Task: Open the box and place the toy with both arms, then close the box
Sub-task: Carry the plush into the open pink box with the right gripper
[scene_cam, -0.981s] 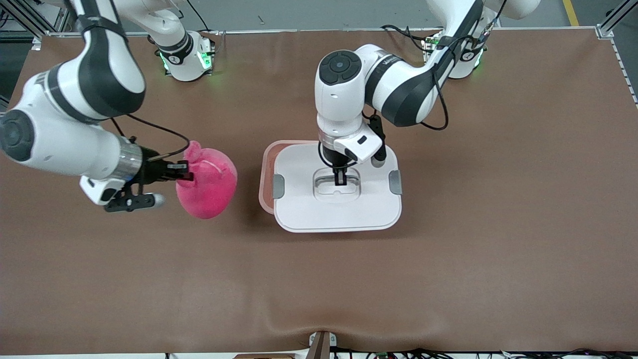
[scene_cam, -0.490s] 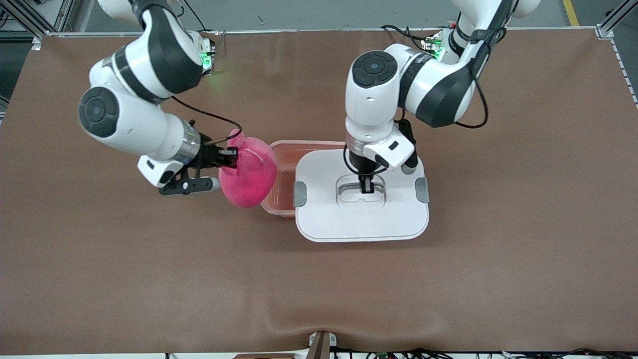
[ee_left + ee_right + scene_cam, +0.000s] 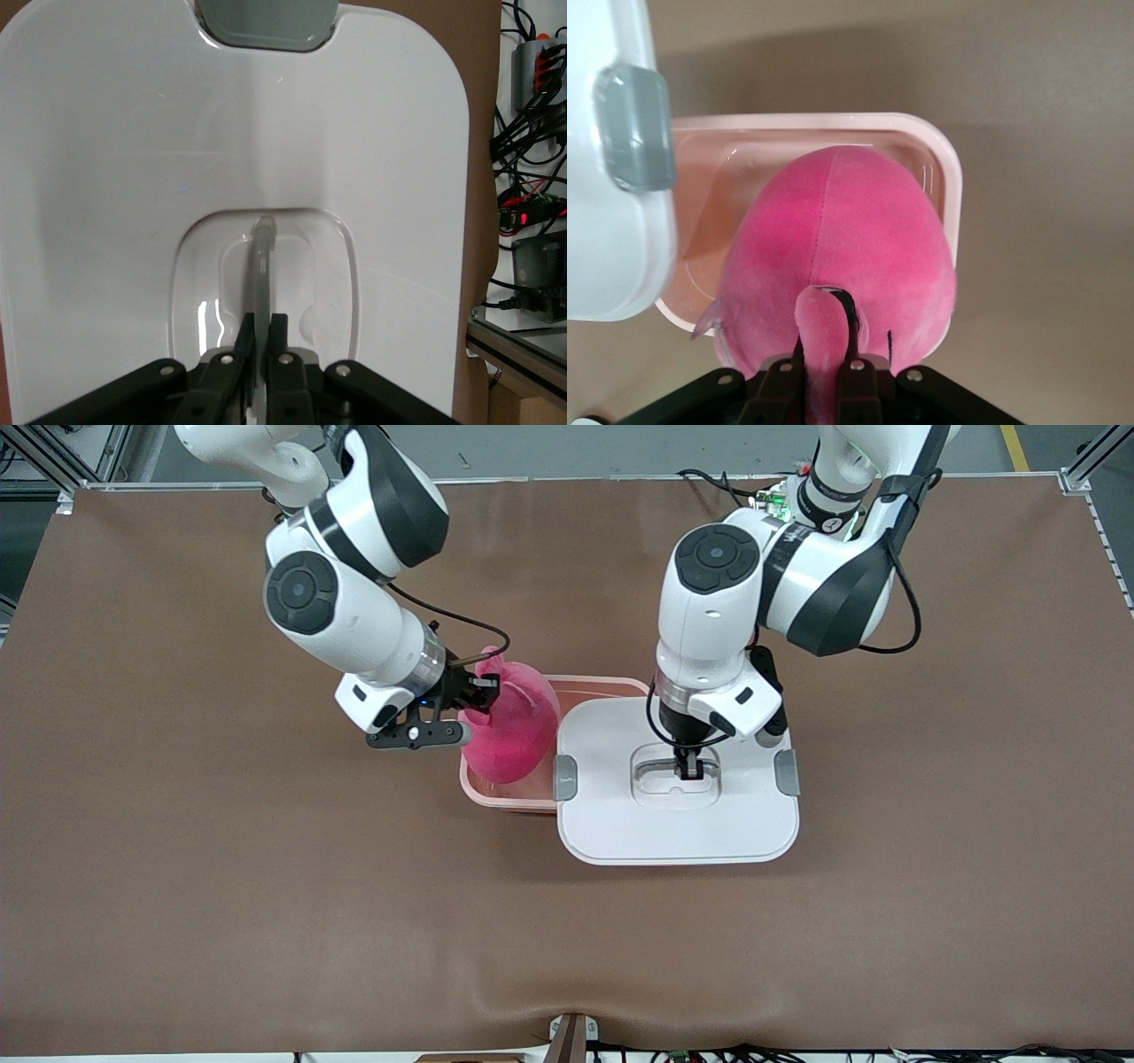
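The pink box base (image 3: 496, 793) stands open on the table; it also shows in the right wrist view (image 3: 943, 155). My right gripper (image 3: 479, 693) is shut on a fold of the hot-pink toy (image 3: 514, 731) and holds it over the open base; in the right wrist view the toy (image 3: 842, 239) hangs above the base. My left gripper (image 3: 689, 766) is shut on the clear handle (image 3: 264, 257) of the white lid (image 3: 678, 828) and holds the lid above the table, over the base's end toward the left arm. The toy's eyes are hidden.
Grey clips (image 3: 565, 777) sit on the lid's two sides; one shows in the left wrist view (image 3: 266, 22) and one in the right wrist view (image 3: 633, 128). Brown mat (image 3: 266, 886) covers the table. Cables and electronics (image 3: 536, 177) lie past the table edge.
My right gripper carried the toy from beside the box to over the open base. My left gripper moved the lid toward the left arm's end, uncovering the base.
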`<state>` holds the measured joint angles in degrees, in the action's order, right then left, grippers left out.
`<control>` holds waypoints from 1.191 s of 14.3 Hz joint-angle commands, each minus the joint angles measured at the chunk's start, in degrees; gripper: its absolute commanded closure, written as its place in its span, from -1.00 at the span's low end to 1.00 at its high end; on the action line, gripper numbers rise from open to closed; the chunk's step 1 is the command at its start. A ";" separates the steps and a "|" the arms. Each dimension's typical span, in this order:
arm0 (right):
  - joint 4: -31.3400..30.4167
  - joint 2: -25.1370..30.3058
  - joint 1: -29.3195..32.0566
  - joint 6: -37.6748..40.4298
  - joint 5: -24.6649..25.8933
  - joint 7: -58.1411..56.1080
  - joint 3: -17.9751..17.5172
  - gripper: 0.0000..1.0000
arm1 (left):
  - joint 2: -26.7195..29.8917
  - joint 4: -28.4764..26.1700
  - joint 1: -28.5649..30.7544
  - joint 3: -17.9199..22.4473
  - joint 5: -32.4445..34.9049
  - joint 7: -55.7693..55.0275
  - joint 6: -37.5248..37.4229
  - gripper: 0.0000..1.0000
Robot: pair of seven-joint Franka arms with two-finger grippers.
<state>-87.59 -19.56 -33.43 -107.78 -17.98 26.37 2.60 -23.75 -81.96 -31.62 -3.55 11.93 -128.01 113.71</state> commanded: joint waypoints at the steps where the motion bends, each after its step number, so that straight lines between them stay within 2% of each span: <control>1: 2.25 -2.41 -1.90 -0.85 -0.65 1.13 0.65 1.00 | 2.84 -2.94 1.56 -0.75 1.07 0.75 0.63 1.00; 4: 2.25 -3.12 -2.16 -1.21 -0.56 1.05 0.65 1.00 | 3.62 -3.91 2.79 -0.84 0.99 2.41 0.72 1.00; 9: 2.25 -4.96 -2.25 -2.52 -0.30 1.05 0.65 1.00 | 5.73 -8.56 4.02 -0.84 0.99 3.64 4.40 1.00; 17: 2.25 -10.15 -2.60 -6.83 0.05 0.78 0.73 1.00 | 8.37 -12.96 6.05 -0.93 0.90 6.37 7.22 1.00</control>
<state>-87.19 -27.98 -35.32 -114.51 -17.95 26.52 2.69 -18.07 -92.02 -26.53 -3.73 11.94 -122.62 119.48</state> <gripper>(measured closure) 0.877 0.930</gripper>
